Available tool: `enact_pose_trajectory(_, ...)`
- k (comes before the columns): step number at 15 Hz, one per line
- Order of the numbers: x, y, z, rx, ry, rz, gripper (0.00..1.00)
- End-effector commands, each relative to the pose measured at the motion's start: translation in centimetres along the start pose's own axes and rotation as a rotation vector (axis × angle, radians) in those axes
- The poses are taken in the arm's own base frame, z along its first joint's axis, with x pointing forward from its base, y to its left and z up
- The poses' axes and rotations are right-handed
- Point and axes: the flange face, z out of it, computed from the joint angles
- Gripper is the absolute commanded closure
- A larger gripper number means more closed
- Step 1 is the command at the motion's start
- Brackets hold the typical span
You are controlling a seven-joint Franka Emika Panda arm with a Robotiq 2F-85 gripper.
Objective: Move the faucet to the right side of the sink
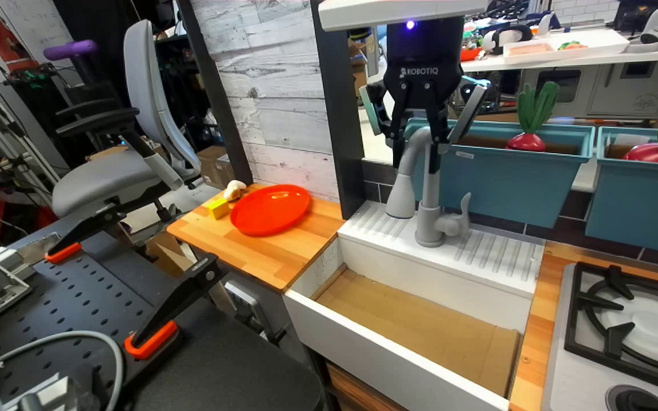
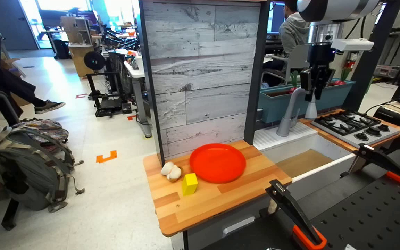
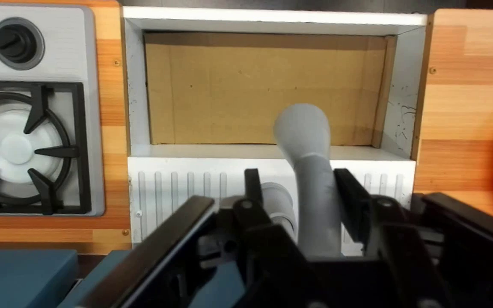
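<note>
wrist view: the claw is spread, a finger on each side of the faucet on the sink.

In an exterior view, the sink is lying between a counter at left and a stove at right. The faucet is standing on the sink's far ledge, its lever sitting right of its base and its spout hanging to the left. In the wrist view, the gripper is straddling the spout. On the left counter, a plate is resting, with a block sitting at its left and a panel rising behind. Beyond the ledge, two bins are sitting side by side, a vegetable standing in each.
</note>
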Motion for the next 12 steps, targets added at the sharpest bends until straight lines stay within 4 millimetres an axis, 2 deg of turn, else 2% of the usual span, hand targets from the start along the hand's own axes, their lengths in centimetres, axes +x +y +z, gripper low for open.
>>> enact_pose_trajectory(1,-1.9,2.5,-1.2,-0.086,-0.028,-0.032,0.23)
enact_pose_trajectory(4,-1.9,1.7,-1.5,-0.111,0.008,-0.035,0.00)
enact_pose_trajectory(9,-2.2,-0.5,-3.1,-0.069,0.088,-0.045,0.00)
enact_pose_trajectory(12,-3.3,-3.4,-5.1,-0.049,0.139,-0.077,0.00)
